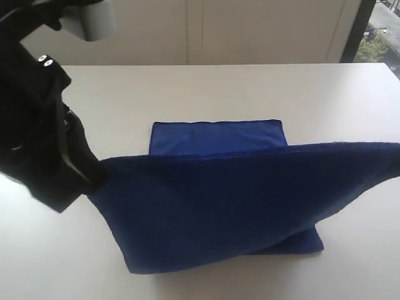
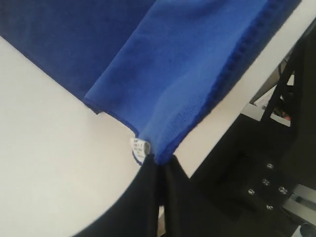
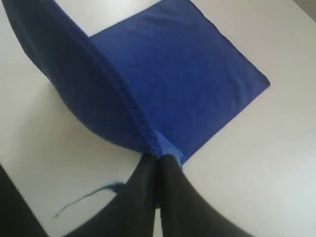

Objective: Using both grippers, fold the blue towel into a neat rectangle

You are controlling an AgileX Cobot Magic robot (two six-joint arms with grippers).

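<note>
Left tool [image 2: 158, 164] and right tool [image 3: 157, 159] each pinch a raised blue towel [image 1: 219, 212] corner. The fold is not yet laid down.

The towel [image 1: 219, 219] stretches across mid-frame from the left gripper [image 1: 97, 175] at left to the right gripper [image 3: 158, 159] off right; a separate blue towel lies on the surface [image 1: 187, 94].

Soft, even daylight; faint shadows, slightly blurry wrist views.
</note>
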